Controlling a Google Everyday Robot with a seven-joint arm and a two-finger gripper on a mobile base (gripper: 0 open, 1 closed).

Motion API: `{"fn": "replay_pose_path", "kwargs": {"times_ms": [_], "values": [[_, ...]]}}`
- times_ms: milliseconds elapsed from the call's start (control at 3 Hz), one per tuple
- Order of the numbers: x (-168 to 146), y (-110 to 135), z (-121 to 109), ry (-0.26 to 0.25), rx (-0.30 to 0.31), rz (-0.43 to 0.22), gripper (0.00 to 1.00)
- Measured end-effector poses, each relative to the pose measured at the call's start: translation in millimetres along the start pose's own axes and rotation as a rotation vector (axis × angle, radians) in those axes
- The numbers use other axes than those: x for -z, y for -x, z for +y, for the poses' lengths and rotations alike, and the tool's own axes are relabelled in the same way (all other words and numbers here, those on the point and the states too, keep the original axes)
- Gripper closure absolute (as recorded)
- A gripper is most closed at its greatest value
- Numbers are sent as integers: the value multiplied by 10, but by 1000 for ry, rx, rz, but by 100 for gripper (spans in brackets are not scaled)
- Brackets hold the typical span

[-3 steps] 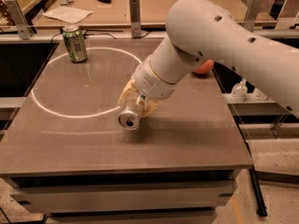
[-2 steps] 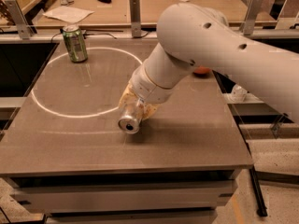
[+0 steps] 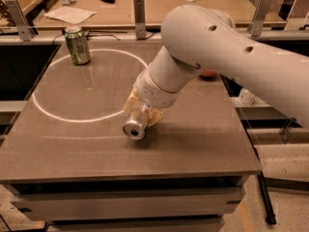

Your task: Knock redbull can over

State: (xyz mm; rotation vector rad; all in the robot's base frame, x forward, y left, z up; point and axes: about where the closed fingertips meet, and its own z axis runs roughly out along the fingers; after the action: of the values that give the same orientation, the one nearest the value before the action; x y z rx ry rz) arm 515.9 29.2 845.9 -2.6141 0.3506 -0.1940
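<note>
The table [image 3: 193, 144] is a flat grey-brown top that carries every item. A white ring of light [image 3: 77, 119] lies across its left half.

The arm [image 3: 217, 47] is white. It enters from the right and slopes down to mid-table, putting its wrist low at the surface. This posture is judged suited to a sideways push rather than a lift.

The gripper [image 3: 140, 114] is at table level by the ring's near right edge, directly over the redbull can [image 3: 134, 128] and touching it. It cannot be told whether the gripper is clamped on the can or merely lies against it.

The green can [image 3: 77, 45] stands upright at the rear left on the ring's far arc, well apart from the gripper. It is not the item concerned and is judged undisturbed.

The redbull can lies on its side at mid-table with its round silver end turned toward the camera. Its body is hidden under the gripper. It is judged to be down already, so the task is effectively met.

Against the view one second ago, the can's silver end sits at practically the same spot and in the same attitude, and the green can has not moved. The arm's upper link has shifted slightly, and the wrist stays low on the can.
</note>
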Motion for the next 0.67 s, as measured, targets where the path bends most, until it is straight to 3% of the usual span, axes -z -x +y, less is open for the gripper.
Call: {"fn": "replay_pose_path", "kwargs": {"times_ms": [333,667], "values": [[-6,-3,-4,-2,-18,-9,14],[-13,0,-12,-3,-29,-17,0]]}}
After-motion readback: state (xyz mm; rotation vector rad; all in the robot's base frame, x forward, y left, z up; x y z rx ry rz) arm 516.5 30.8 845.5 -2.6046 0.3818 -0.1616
